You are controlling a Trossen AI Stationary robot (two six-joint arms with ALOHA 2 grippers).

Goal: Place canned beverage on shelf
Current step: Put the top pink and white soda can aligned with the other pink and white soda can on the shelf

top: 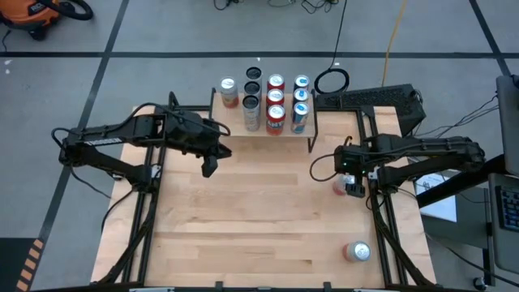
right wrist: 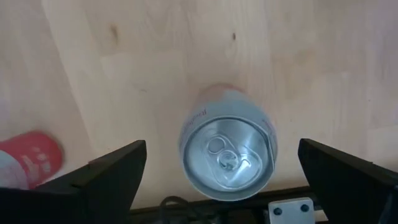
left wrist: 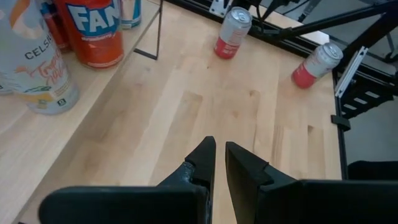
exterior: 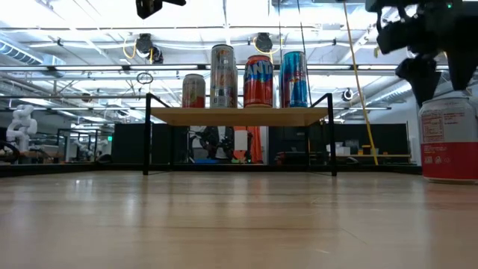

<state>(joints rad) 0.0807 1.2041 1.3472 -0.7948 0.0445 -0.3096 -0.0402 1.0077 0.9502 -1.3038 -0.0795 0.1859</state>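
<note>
Right wrist view, can point(right wrist: 228, 151) upright, axis vertical, between open right claw point(right wrist: 224, 174)

Bright, even light fills the room from rows of white ceiling strip lamps point(exterior: 89, 30), seen in the low view, where they wash the background pale. The light wooden bench point(top: 259, 211) shows only soft, faint shadows under the arms from above. In the low view the near boards blur and carry a dull sheen. The silver top of the upright red can point(right wrist: 227, 154) catches a mild glare in the right wrist view, whose dark claw fingers point(right wrist: 112, 171) look soft-edged.
</note>
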